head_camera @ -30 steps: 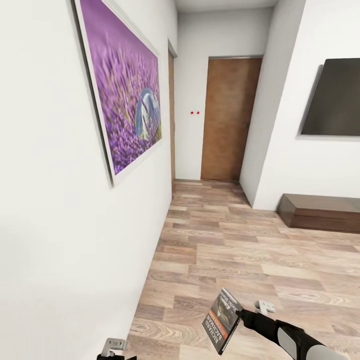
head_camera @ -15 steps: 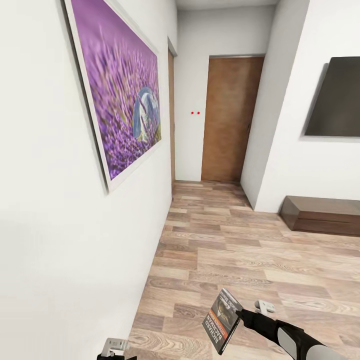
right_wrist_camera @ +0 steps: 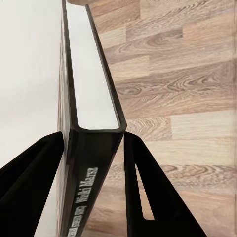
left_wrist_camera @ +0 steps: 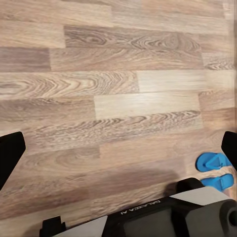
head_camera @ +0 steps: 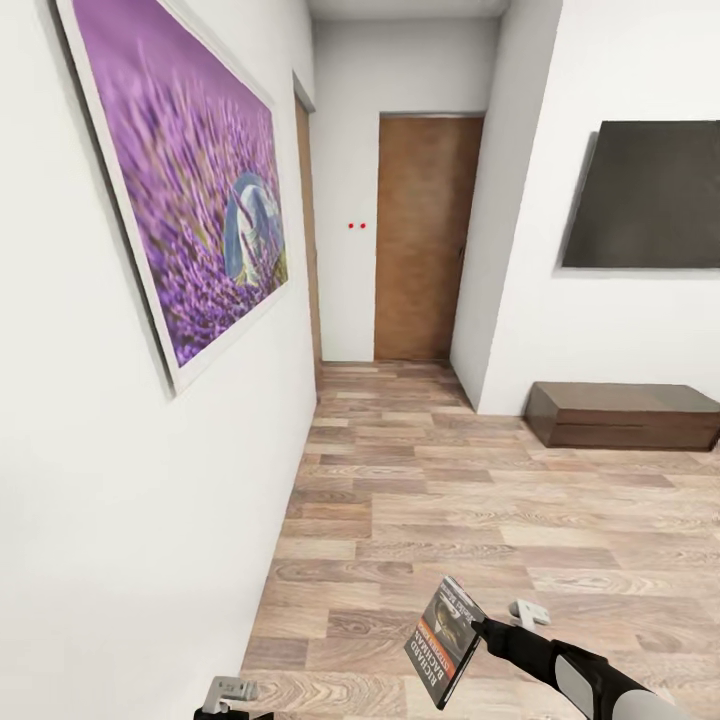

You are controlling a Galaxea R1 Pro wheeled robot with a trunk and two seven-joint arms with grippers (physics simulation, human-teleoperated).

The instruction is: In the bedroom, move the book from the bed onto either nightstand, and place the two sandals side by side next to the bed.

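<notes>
R arm is reaching forward low over the floor (head_camera: pixel 480 500), R gripper (right_wrist_camera: pixel 94 143) clamping the book (head_camera: pixel 445 640) upright, cover tilted. L gripper (left_wrist_camera: pixel 118 148) is hanging w/ jaws spread, nothing between, sandals (left_wrist_camera: pixel 217 170) on planks beside base. Hallway: purple picture (head_camera: pixel 190 190), door (head_camera: pixel 420 240), TV (head_camera: pixel 645 195).

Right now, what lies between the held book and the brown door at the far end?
In the head view, bare wood-plank floor runs from the book, held in the right gripper, to the brown door.
</notes>
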